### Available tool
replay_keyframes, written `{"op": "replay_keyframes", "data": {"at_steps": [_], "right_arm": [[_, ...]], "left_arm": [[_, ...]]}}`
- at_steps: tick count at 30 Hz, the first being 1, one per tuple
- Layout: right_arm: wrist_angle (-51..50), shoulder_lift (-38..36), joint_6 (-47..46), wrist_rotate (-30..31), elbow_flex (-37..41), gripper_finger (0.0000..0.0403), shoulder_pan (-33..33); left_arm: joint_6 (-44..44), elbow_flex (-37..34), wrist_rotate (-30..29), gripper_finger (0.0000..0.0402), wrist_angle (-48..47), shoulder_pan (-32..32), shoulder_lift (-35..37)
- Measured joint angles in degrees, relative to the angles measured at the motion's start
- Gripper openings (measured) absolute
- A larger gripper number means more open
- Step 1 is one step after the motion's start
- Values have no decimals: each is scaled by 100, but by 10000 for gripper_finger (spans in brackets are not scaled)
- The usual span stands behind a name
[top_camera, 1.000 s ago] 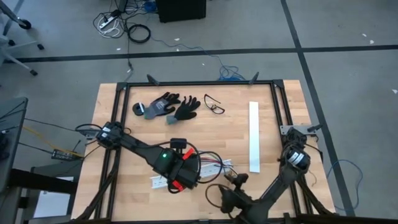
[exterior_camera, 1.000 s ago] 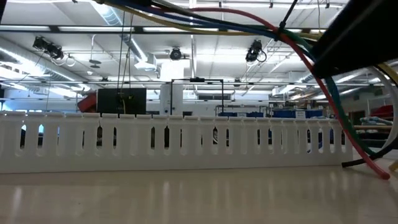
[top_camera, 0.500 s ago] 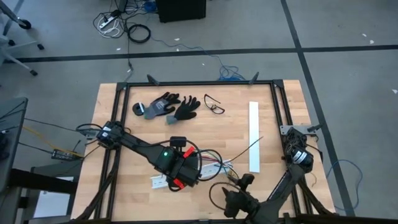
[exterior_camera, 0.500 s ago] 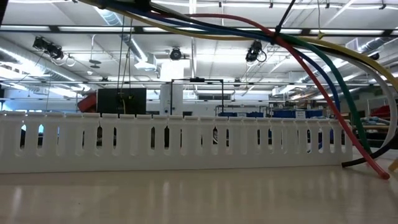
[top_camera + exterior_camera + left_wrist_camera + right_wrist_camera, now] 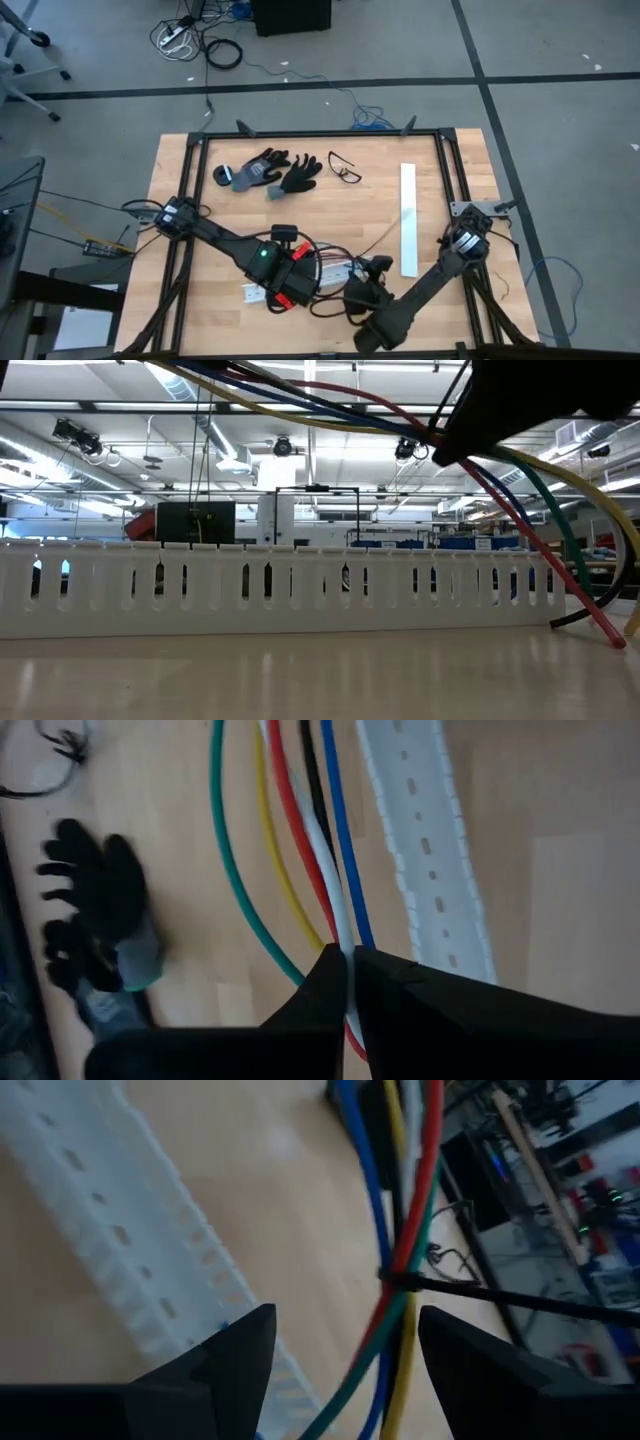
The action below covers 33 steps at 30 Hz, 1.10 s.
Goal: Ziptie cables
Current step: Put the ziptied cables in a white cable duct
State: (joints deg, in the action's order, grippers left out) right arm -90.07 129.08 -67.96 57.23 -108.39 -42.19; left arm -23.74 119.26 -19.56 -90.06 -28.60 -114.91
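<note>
My left fingers (image 5: 350,965) clamp the cables (image 5: 300,840) above the desk (image 5: 380,205), holding the bundle taut; my right fingers (image 5: 345,1342), spread apart, flank the black ziptie (image 5: 480,1293) cinched just ahead, positioned to take it.

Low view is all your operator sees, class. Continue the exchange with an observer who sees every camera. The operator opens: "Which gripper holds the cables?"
Observer: The left gripper is shut on the cables.
Operator: And the other arm?
Observer: The right gripper is open, with the bundle just ahead of its fingers.
Operator: What else is on the table?
Observer: Dark gloves lie near the table's far edge.
</note>
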Motion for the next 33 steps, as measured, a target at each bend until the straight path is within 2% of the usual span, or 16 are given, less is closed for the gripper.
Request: {"op": "replay_keyframes", "data": {"at_steps": [5, 8, 13, 16, 20, 21, 26, 30, 33], "right_arm": [[7, 0, 110, 83, 219, 238, 209], [10, 0, 254, 335, 308, 229, 333], [20, 0, 554, 402, 435, 196, 610], [16, 0, 749, 407, 496, 148, 757], [14, 0, 1314, 226, 418, 37, 832], [2, 0, 1508, 161, 367, 21, 830], [-14, -93, 2574, -136, -141, 10, 737], [-4, -283, 3532, -111, -741, 8, 620], [288, -325, 4543, -269, -1122, 8, 629]], "left_arm": [[-127, 0, 337, 0, -2, -154, -1], [-198, 0, 515, 0, 2, -258, -2], [-282, 0, 516, 0, 9, -387, -4], [-293, 0, 508, 0, 6, -437, -4], [-365, 0, 493, 0, 6, -477, -4], [-371, 0, 463, 0, 6, -495, -4], [-368, 0, 337, 0, -18, -609, -4], [-394, -2, 123, 0, -21, -704, -6], [-502, -2, -34, 0, -13, -850, -7]]}}
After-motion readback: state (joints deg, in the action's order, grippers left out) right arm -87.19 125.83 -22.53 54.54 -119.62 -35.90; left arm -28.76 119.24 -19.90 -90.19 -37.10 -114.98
